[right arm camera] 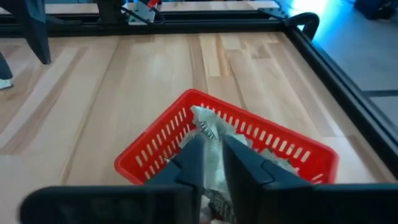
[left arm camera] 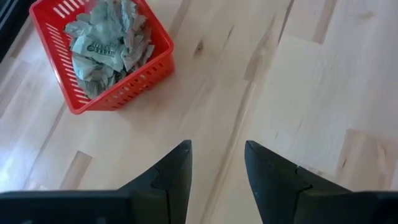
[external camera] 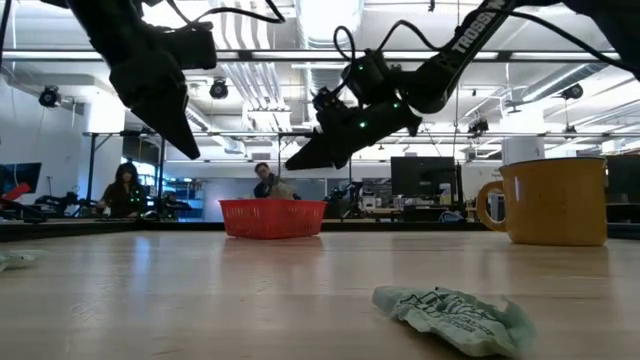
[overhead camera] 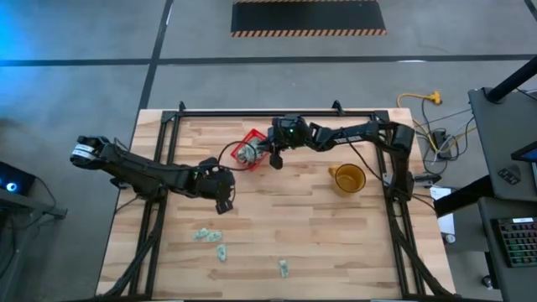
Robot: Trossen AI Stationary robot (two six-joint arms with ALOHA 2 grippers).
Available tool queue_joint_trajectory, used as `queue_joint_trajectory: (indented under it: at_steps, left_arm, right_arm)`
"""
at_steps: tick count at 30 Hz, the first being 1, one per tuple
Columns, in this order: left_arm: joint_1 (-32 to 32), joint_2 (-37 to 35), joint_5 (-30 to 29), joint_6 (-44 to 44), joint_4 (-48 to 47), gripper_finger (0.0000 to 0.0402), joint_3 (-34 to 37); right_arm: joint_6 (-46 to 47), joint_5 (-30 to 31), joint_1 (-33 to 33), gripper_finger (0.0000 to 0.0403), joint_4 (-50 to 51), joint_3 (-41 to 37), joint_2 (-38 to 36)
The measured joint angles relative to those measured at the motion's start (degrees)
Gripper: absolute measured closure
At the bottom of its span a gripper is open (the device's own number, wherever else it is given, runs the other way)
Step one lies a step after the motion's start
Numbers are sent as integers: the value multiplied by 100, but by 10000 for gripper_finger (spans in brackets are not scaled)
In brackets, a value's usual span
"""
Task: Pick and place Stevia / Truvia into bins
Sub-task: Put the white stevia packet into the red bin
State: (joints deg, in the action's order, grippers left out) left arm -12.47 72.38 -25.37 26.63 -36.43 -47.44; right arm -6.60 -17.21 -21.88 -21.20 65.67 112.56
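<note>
The red latticed basket (overhead camera: pixel 249 151) (left arm camera: pixel 102 53) (right arm camera: pixel 273 146) stands at the table's far middle with a heap of crumpled pale green and white sachets (left arm camera: pixel 106 43) inside. My right gripper (overhead camera: pixel 275 159) (external camera: pixel 293 163) (right arm camera: pixel 214 146) hangs just right of and above the basket, shut on one sachet. My left gripper (overhead camera: pixel 222 200) (left arm camera: pixel 217 152) is open above bare wood, nearer than the basket, and touches nothing. Four loose sachets (overhead camera: pixel 204 235) (overhead camera: pixel 221 252) (overhead camera: pixel 284 268) lie flat on the table's near part; one of them (external camera: pixel 455 315) fills the low view's foreground. My right gripper pinches a sachet between its two fingers (right arm camera: pixel 193 158). The sachet's crumpled end (right arm camera: pixel 206 124) sticks out past the fingertips. The fingers come from the table's right, slanting down. The sachet is lifted clear, over the basket's heap.
A yellow mug (overhead camera: pixel 347 178) (external camera: pixel 550 200) stands on the right part of the table. A black frame rail (overhead camera: pixel 277 113) runs along the far edge behind the basket. Bare wood lies between the basket and the loose sachets. People sit in the room beyond (external camera: pixel 125 190).
</note>
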Motion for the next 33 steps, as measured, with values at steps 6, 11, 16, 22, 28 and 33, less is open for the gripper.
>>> queue_joint_trajectory:
  at_steps: [6,11,16,22,28,33]
  left_arm:
    - [0,0,-2,-41,-7,269,30]
    - [-39,4,86,5,38,269,224]
    - [-194,124,492,8,155,269,362]
    - [-570,367,1148,20,171,269,424]
    - [-1185,636,1243,387,148,269,541]
    - [-1723,826,1229,650,230,269,588]
  right_arm:
    - [-22,9,-4,277,287,373,259]
    - [-279,12,37,244,1786,688,-36]
    - [-491,-517,277,237,3190,792,-598]
    - [-752,-1028,915,244,4399,604,-1171]
    - [-751,-1028,1814,252,4655,312,-1476]
    - [-634,-994,2495,259,4651,167,-1511]
